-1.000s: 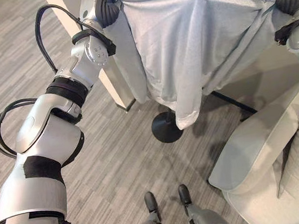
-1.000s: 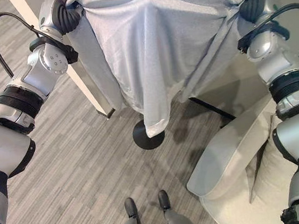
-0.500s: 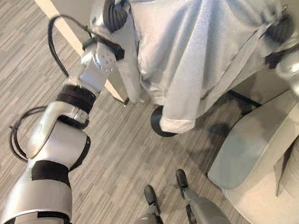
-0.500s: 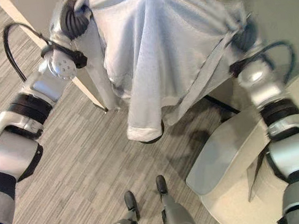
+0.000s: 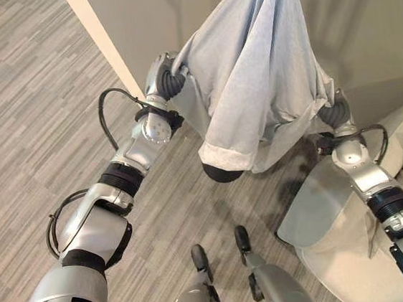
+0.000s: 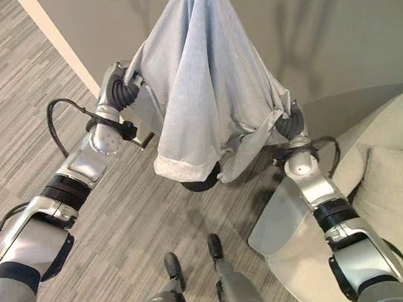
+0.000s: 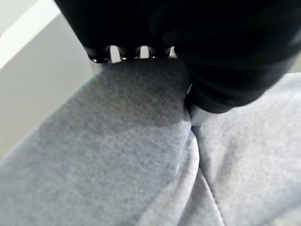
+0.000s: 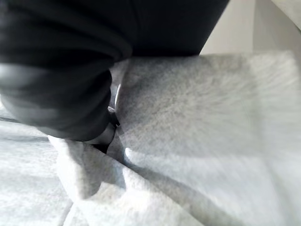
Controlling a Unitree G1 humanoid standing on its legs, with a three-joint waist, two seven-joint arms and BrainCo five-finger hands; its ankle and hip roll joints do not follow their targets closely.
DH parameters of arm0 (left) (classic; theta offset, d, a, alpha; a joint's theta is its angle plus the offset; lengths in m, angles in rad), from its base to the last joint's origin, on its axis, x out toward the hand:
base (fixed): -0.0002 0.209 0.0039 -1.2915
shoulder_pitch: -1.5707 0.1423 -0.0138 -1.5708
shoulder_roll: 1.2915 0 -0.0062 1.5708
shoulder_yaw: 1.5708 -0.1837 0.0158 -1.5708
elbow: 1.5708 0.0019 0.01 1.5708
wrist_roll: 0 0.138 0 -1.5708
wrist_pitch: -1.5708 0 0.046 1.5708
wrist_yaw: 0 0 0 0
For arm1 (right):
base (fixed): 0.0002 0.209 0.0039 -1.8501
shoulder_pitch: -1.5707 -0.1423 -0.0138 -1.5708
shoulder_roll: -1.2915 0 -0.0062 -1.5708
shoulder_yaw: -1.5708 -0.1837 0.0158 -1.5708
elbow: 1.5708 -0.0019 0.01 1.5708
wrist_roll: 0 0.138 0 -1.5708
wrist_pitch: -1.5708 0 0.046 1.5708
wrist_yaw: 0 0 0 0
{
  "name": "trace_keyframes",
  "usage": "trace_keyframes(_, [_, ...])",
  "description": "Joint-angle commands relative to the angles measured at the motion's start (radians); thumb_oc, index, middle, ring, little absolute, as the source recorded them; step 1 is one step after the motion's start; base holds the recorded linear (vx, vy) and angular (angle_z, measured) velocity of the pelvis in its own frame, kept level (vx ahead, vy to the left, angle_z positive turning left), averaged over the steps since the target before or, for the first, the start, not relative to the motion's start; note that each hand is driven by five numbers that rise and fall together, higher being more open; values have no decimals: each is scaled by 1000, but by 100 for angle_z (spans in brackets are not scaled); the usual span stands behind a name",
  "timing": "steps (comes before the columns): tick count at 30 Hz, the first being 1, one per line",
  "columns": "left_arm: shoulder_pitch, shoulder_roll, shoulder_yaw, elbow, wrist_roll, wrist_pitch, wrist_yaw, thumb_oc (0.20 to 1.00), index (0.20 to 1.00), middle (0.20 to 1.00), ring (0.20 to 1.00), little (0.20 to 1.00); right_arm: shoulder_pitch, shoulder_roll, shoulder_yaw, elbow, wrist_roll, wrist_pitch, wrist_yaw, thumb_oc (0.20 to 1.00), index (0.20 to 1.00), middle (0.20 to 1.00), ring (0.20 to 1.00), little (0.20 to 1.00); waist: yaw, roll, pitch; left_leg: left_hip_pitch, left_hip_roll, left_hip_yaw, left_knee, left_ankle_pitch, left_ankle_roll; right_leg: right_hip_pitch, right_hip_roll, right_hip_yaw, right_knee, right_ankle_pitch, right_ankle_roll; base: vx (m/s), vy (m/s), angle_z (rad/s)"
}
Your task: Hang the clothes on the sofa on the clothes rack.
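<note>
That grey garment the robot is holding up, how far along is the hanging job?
Done: the grey garment is off the sofa and draped high over something hidden beneath it. In hand: the left hand and the right hand each grip a side of it. Left: letting go, once it is seated on the rack, whose dark base shows below.

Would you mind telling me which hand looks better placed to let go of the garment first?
Probably the left hand: the grey garment peaks nearer it, up by the wall. The right hand sits lower, gripping cloth beside the sofa; both grips are shut.
</note>
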Motion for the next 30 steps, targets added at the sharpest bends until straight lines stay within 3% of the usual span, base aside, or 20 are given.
trace_keyframes(1, [-26,-17,38,99,-39,-5,9,1000,1000,1000,1000,1000,-16,-34,-47,21,-9,-17,-31,1000,1000,1000,1000,1000,8,5,-22,51,-10,17,2,-55,-40,75,-5,14,6,-92,125,4,8,-5])
trace_keyframes(16, [38,-15,102,28,-92,-21,-9,1000,1000,1000,1000,1000,30,-68,-164,-58,2,-36,-56,1000,1000,1000,1000,1000,6,4,-32,69,-7,23,2,-67,-38,91,-6,13,7,-102,121,3,1,-1])
trace_keyframes(23, [170,0,211,-97,-152,-41,-17,1000,1000,1000,1000,1000,153,-97,-319,-193,-49,-45,-77,1000,1000,1000,1000,1000,5,6,-48,93,-10,24,2,-81,-35,112,-6,13,9,-114,117,38,0,4])
trace_keyframes(30, [467,5,403,-289,-191,-67,-69,1000,1000,1000,1000,1000,396,-89,-515,-411,-166,-61,-21,1000,1000,1000,1000,1000,2,14,-62,128,-12,35,2,-98,-32,144,-11,11,12,-129,112,28,10,-2])
